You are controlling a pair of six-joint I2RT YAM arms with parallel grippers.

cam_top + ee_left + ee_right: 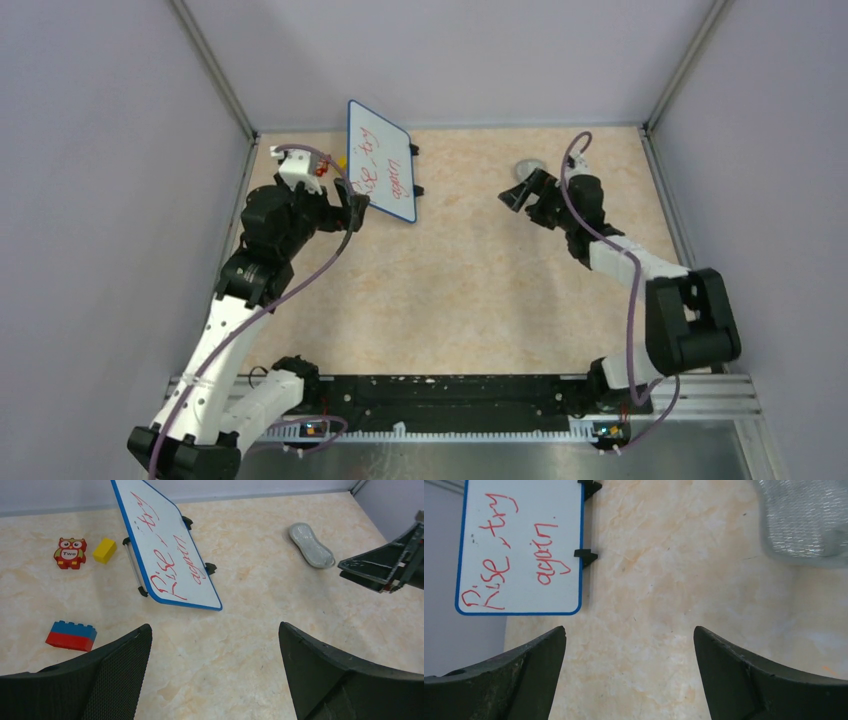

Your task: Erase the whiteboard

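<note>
Whiteboard [380,160]: sits at far left of table [470,290], propped at a tilt on small black feet, blue frame, red handwriting all over the face. Reads "Rise, try again".

Left gripper [214,630]: fingers wide apart, nothing between them. Hovers just near of the board's near end, aimed at it. In wrist view, board ahead of the gap, slightly left, apart from both fingers. In top view, looks very close to the board's near-left corner; contact can't be told.

Right gripper [629,630]: fingers also spread wide, holding nothing. Sits at far right, well apart from the board, facing it across bare tabletop.

Grey eraser [530,168]: flat on table just beyond right gripper, untouched.

Left of the board: owl tile [70,553], yellow block [104,550] just beside it, red-and-blue brick [71,635] nearer.
</note>
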